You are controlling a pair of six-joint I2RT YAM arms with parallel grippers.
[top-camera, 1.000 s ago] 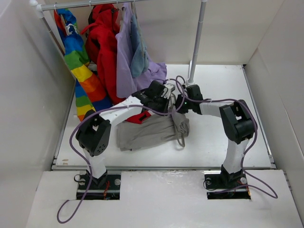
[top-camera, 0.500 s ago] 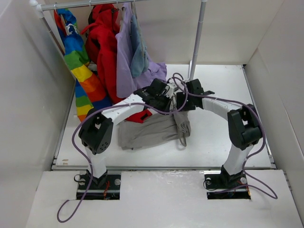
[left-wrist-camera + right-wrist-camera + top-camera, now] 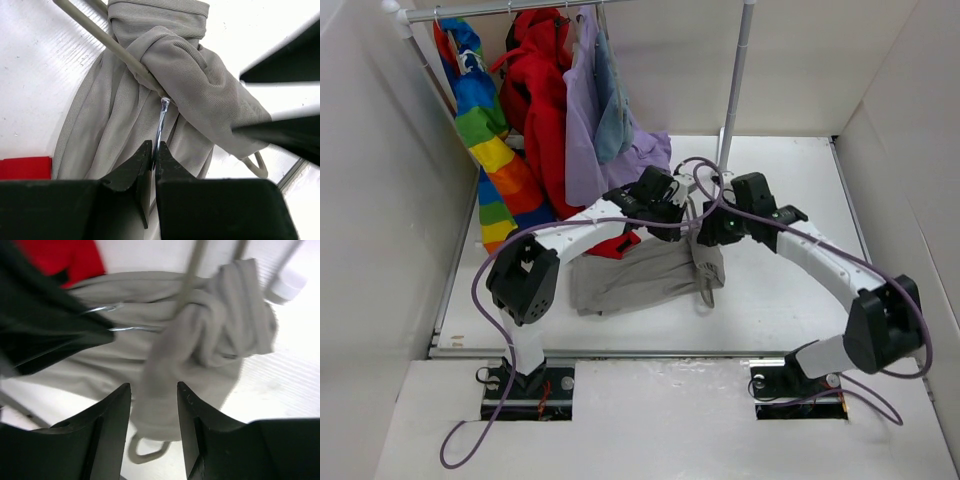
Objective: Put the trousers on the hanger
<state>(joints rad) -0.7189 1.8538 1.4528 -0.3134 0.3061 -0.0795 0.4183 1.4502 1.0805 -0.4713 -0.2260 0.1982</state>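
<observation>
- Near side of the rack's upright pole (image 3: 735,90), down on the table (image 3: 790,280): trousers (image 3: 625,280) lying mostly flat, long axis crosswise. Bunched end closest to the pole's foot, other end pointing away from the pole toward the left arm's side and slightly closer to the bases.
- Bunched end wrapped over the grey rod of the hanger (image 3: 97,36), just this side of the pole's foot. Rod slanting through the cloth, with one loop poking out past the fabric's edge.
- Left gripper (image 3: 153,150) pinched tight on the hanger's shiny metal hook (image 3: 161,120), wire running straight up from between the tips.
- Right gripper (image 3: 154,390) roughly half open at that same bunched end. Fold of cloth showing in the gap, but can't tell if the pads actually touch it.
- Red coat (image 3: 545,100) hanging on the rack, well off to the left of the pole.
</observation>
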